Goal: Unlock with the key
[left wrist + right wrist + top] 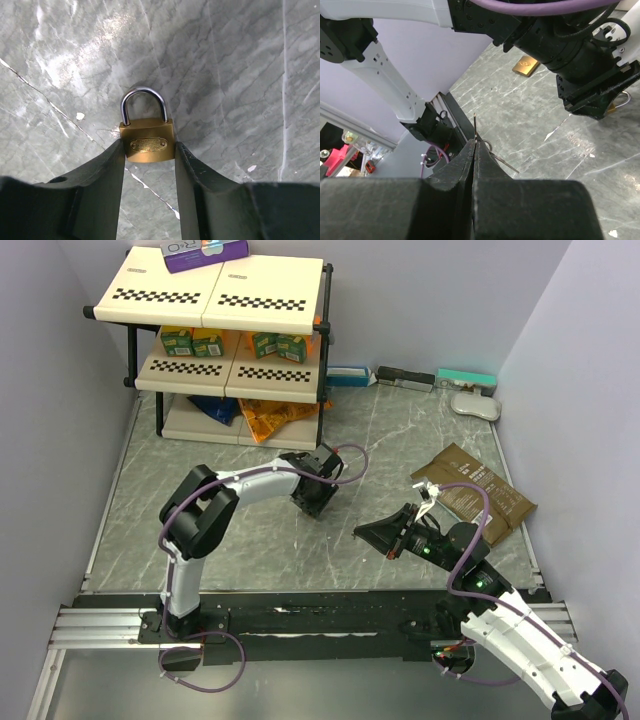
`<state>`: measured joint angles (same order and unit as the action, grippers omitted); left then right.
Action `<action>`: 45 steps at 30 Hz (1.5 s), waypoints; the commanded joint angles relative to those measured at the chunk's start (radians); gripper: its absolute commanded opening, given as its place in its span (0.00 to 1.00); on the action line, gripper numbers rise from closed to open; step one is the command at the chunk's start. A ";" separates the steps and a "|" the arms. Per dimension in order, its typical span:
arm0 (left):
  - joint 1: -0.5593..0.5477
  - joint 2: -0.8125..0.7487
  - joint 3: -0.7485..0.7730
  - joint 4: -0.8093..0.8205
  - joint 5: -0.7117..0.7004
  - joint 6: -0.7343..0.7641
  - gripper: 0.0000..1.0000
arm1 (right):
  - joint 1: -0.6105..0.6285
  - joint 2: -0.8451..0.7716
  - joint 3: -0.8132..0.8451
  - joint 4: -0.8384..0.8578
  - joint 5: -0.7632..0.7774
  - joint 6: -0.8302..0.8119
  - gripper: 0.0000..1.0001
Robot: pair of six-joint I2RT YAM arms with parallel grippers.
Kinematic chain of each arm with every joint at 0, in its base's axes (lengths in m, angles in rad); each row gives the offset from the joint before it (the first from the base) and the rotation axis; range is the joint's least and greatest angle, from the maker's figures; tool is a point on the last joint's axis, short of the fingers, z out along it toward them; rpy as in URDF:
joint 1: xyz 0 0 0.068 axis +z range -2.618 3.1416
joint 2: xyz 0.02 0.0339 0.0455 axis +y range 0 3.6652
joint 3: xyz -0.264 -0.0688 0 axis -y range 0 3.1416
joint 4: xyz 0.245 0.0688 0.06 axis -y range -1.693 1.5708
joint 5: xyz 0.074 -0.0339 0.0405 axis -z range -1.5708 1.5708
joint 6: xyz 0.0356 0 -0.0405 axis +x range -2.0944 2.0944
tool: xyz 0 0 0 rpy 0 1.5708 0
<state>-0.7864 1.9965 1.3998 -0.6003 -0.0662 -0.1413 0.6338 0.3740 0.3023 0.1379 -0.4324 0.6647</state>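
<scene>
Brass fills the middle of the left wrist view: a padlock (pixel 148 143) with its steel shackle (pixel 143 102) pointing up the frame. Its body is squeezed on both sides by the left pincer (pixel 149 146), whose dark fingers (pixel 102 190) rise from the bottom edge. Behind it lies the grey marbled bench (pixel 240 75).

In the right wrist view the right pincer (pixel 474 146) is pressed together at the centre of the frame, clamped on the key (pixel 475 126). The key is a thin dark sliver poking up from the tips, and a small wire loop (pixel 488 146) shows just right of them. At the upper middle of that view a second brass padlock (pixel 526 65) lies flat on the bench, apart from both arms.

From above, both pincers sit near the centre of the frame, the left one up and to the left of the right one, near but not touching. A brown packet (pixel 478 495) lies at the right.
</scene>
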 commanded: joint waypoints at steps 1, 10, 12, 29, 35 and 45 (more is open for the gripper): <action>0.003 0.067 0.002 -0.023 -0.014 -0.043 0.15 | -0.006 -0.033 0.006 0.000 0.015 0.004 0.00; 0.029 0.016 -0.012 0.051 0.096 -0.119 0.01 | -0.003 -0.023 0.011 -0.058 0.041 -0.024 0.00; 0.039 -0.008 -0.025 0.069 0.130 -0.136 0.01 | -0.003 -0.017 0.018 -0.076 0.057 -0.028 0.00; 0.136 -0.240 -0.211 0.312 0.486 -0.371 0.01 | 0.214 0.193 0.020 -0.084 0.360 0.035 0.00; 0.136 -0.275 -0.236 0.336 0.549 -0.396 0.01 | 0.234 0.379 -0.009 0.098 0.351 0.105 0.00; 0.136 -0.318 -0.248 0.359 0.574 -0.423 0.01 | 0.205 0.591 0.009 0.291 0.302 0.122 0.00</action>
<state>-0.6495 1.7424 1.1511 -0.2909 0.4717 -0.5411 0.8600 0.9131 0.2913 0.2806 -0.0978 0.7624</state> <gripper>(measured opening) 0.442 0.007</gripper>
